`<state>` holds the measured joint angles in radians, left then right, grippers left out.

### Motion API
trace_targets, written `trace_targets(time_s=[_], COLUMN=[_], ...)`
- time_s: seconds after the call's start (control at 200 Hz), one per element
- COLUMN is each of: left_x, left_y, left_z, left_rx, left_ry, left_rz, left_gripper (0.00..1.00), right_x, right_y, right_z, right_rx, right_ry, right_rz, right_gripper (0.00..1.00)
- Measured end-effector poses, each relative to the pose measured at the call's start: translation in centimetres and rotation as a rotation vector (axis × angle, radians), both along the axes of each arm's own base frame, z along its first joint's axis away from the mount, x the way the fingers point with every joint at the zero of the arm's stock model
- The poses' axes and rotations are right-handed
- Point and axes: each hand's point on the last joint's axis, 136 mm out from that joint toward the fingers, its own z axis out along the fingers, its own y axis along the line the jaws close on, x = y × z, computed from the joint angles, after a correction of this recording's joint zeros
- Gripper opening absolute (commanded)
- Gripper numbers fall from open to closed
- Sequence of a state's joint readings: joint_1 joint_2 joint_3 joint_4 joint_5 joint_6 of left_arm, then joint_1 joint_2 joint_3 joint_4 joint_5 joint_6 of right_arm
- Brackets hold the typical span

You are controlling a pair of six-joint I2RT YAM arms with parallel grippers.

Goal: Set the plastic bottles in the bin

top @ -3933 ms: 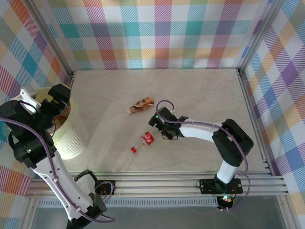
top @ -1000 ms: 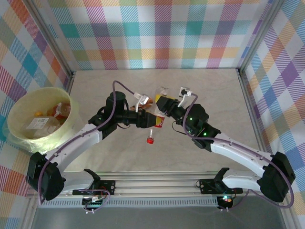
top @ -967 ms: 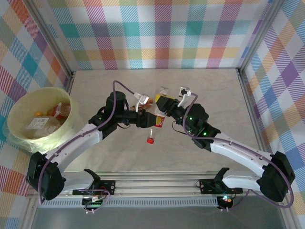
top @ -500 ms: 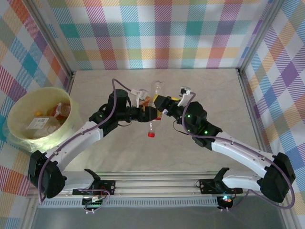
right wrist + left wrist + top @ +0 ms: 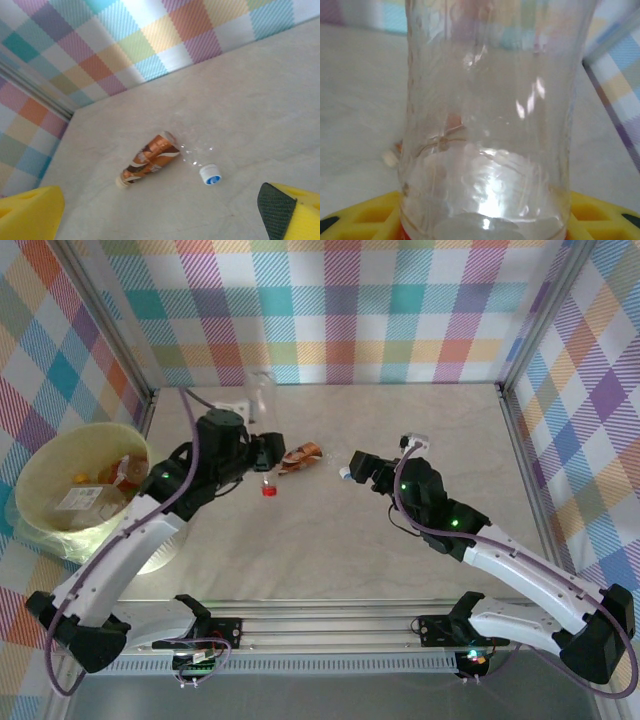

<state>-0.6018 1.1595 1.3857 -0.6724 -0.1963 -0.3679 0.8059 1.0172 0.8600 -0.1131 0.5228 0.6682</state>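
Observation:
A clear plastic bottle [image 5: 259,400] with a red cap [image 5: 268,490] hangs cap-down above the table, and my left gripper [image 5: 262,456] is shut on its middle. In the left wrist view this bottle's clear body [image 5: 490,125] stands between the yellow fingers [image 5: 600,210]. A brown-labelled bottle [image 5: 300,457] lies on the table just right of it, also seen as the brown bottle [image 5: 148,164] in the right wrist view. My right gripper [image 5: 352,468] is open and holds nothing; its yellow fingers [image 5: 30,210] stand wide apart. The pale yellow-green bin [image 5: 40,455] stands at the far left, several bottles [image 5: 100,485] inside.
A white and blue cap [image 5: 210,175] lies on the table beside the brown bottle, with faint clear glints next to it. Checked walls enclose the table on three sides. Metal rails run along the near edge [image 5: 350,625].
The bottle was held between both grippers at the table's middle. The right gripper has let go and drawn back right. The left arm has carried the bottle left and back, toward the bin.

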Motion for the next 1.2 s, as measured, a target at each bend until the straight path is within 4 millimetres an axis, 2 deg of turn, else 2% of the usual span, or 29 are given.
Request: trace_targets(time_s=[0.155, 0.34, 0.49, 0.6, 0.69, 0.86, 1.06, 1.205], left_x=[-0.4, -0.5, -0.8, -2.2, -3.6, -4.4, -6.0, -7.5], left_y=[4.5, 9.8, 17.3, 23.4, 26.7, 29.8, 32.8, 33.7], left_z=[4.1, 6.6, 9.2, 10.5, 11.0, 10.4, 6.0, 3.6], left_rx=[0.114, 0.253, 0.356, 0.393, 0.402, 0.432, 0.490, 0.478], left_ry=[-0.108, -0.182, -0.226, -0.233, -0.234, -0.187, -0.028, 0.055], left_rz=[0.161, 0.350, 0.632, 0.846, 0.965, 1.069, 1.148, 1.176], left_gripper=[0.54, 0.54, 0.54, 0.54, 0.54, 0.54, 0.55, 0.56], right_x=[0.1, 0.2, 0.2, 0.1, 0.0, 0.0, -0.1, 0.1], right_y=[-0.6, -0.5, -0.5, -0.6, -0.7, -0.8, -0.9, -0.7], right_z=[-0.5, -1.0, -1.3, -1.3, -1.2, -1.4, -1.7, -2.4], right_rx=[-0.024, -0.047, -0.070, -0.070, -0.069, -0.076, -0.088, -0.121], right_ry=[0.011, 0.019, 0.024, 0.023, 0.022, 0.032, 0.042, 0.051], right_rz=[-0.026, -0.024, -0.019, -0.018, -0.018, -0.018, -0.015, -0.008], right_gripper=[1.00, 1.00, 1.00, 1.00, 1.00, 1.00, 1.00, 1.00])
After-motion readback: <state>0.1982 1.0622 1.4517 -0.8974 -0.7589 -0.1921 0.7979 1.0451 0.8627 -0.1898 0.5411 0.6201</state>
